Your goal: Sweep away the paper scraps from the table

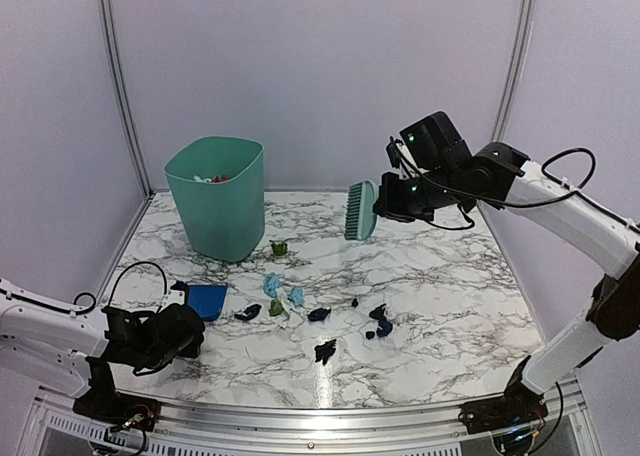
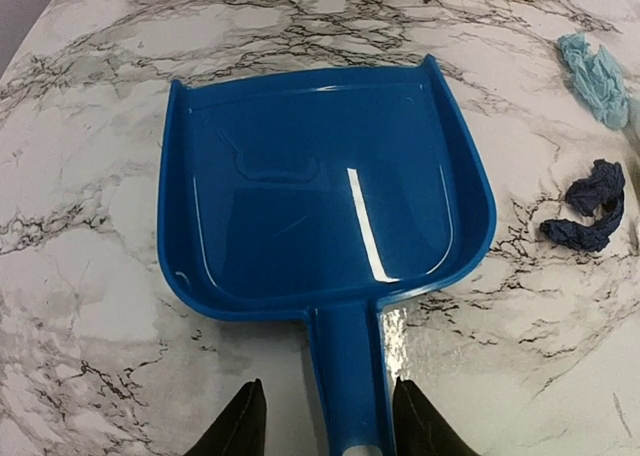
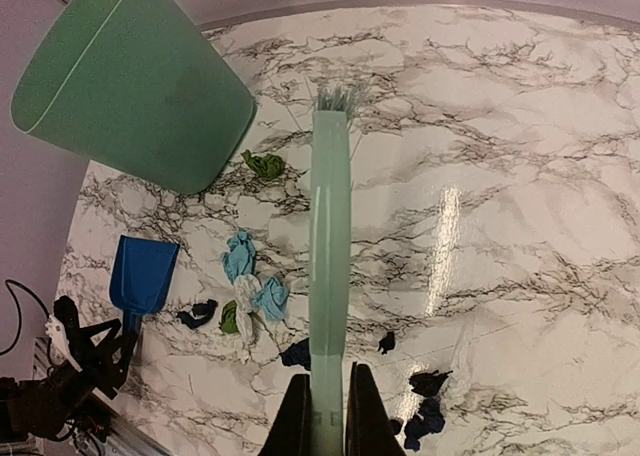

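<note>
Left wrist view: the left gripper (image 2: 328, 394) is seen with its fingers spread on either side of the dustpan handle (image 2: 345, 366), not yet pressed on it (a gap is visible at the left finger).
Dustpan: the blue dustpan (image 2: 320, 196) is laid flat on the table (image 2: 90, 276), its mouth toward the top of the frame.
Right gripper: in the right wrist view the right gripper (image 3: 328, 391) is clamped on the hand brush (image 3: 330, 226), which is held high above the table.
Paper scraps: in the top view the paper scraps (image 1: 271, 284) are scattered on the table at the centre of the frame, right of the dustpan; one green scrap is seen apart, near the bin (image 1: 220, 201).
Step in hand: the grasp of the handle is judged to be under way.
How to do it well: the handle should be centred between the fingers before they are closed, so that the pan is not twisted.
After the grasp: the front lip should be kept flat on the marble and turned toward the scraps.
</note>
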